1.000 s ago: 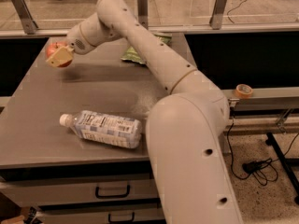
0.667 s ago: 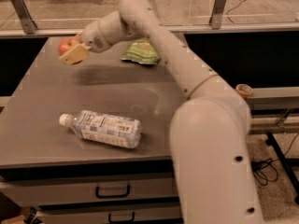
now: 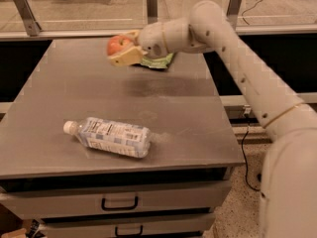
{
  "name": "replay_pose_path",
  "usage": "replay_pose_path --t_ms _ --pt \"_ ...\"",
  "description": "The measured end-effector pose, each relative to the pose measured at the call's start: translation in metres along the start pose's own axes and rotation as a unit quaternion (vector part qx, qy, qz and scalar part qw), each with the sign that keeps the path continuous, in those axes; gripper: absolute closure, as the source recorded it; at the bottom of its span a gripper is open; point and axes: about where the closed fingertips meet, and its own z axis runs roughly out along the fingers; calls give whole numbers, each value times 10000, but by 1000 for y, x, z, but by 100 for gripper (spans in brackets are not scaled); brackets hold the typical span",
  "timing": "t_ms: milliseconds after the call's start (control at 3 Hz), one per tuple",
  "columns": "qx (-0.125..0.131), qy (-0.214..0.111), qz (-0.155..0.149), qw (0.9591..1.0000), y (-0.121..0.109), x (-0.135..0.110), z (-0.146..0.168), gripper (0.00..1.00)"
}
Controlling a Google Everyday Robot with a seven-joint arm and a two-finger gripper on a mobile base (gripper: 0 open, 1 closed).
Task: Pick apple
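Camera view, single angle: the gripper (image 3: 122, 49) is being carried over the far part of the grey table (image 3: 59, 88), a little left of centre, at the end of a pale arm (image 3: 233, 43) that is being reached in from the right. The pincer is being kept closed about as far as the fruit allows, and the apple (image 3: 116, 43) is being clamped between its two tan fingers (image 3: 127, 58), one under the fruit and one along its far side. The apple, red-orange with a lighter patch, is being held clear of the tabletop as far as can be seen, and a dull shadow is being cast on the surface below the wrist. Just behind the gripper, a crumpled green packet (image 3: 159, 61) is being partly hidden by the wrist at the table's far edge. A clear water bottle (image 3: 110, 137) with a white cap is being left on its side near the front edge, cap pointing left, well apart from the gripper. Below the tabletop, two drawers (image 3: 119, 202) with dark handles are being shown, and a black cable (image 3: 246, 152) is being trailed down on the right.
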Motion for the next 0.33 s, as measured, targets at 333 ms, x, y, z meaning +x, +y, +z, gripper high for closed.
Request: replay_pose_path --t_ms 333 --pt "242 46 68 9997 -5 14 -36 100"
